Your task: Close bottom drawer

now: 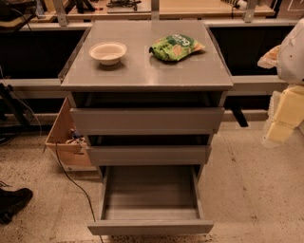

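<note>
The gripper (282, 121) hangs at the right edge, level with the upper drawers and well apart from the bottom drawer (149, 227), and it is spread wide. That drawer is the lowest in the cabinet (147, 78), pulled far out toward me, its flat front running left to right. The closing looks not yet begun; I think the gripper must come down to that front and push it straight back in.

Speckled floor (256, 190), perhaps a wooden crate (61, 135) at left, black cable (72, 179), wooden worktop (190, 7) behind
</note>
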Available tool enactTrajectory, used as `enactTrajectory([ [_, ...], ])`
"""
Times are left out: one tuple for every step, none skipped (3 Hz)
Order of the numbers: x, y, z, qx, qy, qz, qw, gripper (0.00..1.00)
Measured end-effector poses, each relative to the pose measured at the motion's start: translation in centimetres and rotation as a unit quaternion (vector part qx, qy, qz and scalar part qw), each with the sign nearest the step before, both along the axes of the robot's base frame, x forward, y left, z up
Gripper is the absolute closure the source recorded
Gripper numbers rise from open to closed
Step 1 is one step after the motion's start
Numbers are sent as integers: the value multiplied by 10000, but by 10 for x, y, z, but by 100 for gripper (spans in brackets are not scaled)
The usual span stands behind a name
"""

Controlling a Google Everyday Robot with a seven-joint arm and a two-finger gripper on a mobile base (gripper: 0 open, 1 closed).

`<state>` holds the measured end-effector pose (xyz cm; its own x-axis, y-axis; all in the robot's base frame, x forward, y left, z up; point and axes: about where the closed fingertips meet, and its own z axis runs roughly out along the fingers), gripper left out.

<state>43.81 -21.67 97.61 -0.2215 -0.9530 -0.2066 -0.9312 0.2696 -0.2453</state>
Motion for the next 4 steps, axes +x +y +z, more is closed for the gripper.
enactTrajectory([
  [0,0,0,0,0,0,10000,0],
  [2,-3,-18,104,24,3,9999,0],
  [6,-11,-75,434,154,51,9989,0],
  [6,-14,-126,715,316,185,9968,0],
])
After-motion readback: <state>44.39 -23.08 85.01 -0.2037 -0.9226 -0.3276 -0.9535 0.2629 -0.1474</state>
